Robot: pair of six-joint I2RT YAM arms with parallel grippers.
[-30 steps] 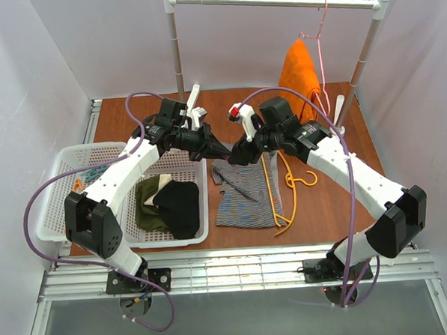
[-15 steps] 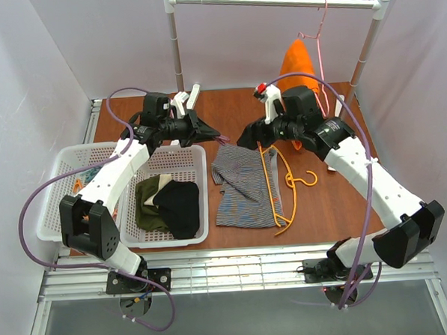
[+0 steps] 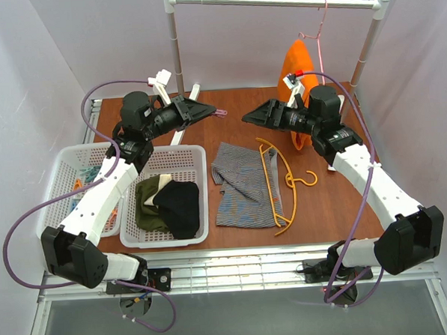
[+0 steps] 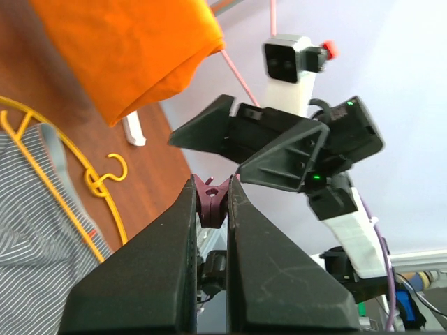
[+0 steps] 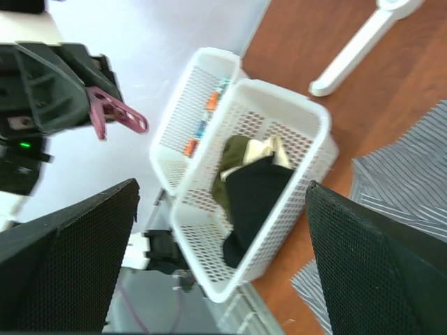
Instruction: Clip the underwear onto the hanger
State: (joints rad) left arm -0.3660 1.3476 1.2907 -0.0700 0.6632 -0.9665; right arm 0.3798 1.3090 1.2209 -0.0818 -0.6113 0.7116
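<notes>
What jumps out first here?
The two hands face each other in mid-air. The left hand pinches a maroon clip, and the right hand has its jaws wide open. Below them on the table, the grey striped underwear lies flat, with the yellow hanger partly on its right edge.

Gap open between the raised grippers; table centre reachable from above.
Left gripper [image 3: 210, 110], pinching a maroon clip [image 4: 211, 202], faces the splayed right gripper [image 3: 249, 117], tips apart. Underwear [image 3: 243, 183] and hanger [image 3: 281, 188] lie uncovered. White basket [image 3: 185, 149] hems left; rack post [image 3: 176, 57] and orange cloth [image 3: 299, 58] block rear.
</notes>
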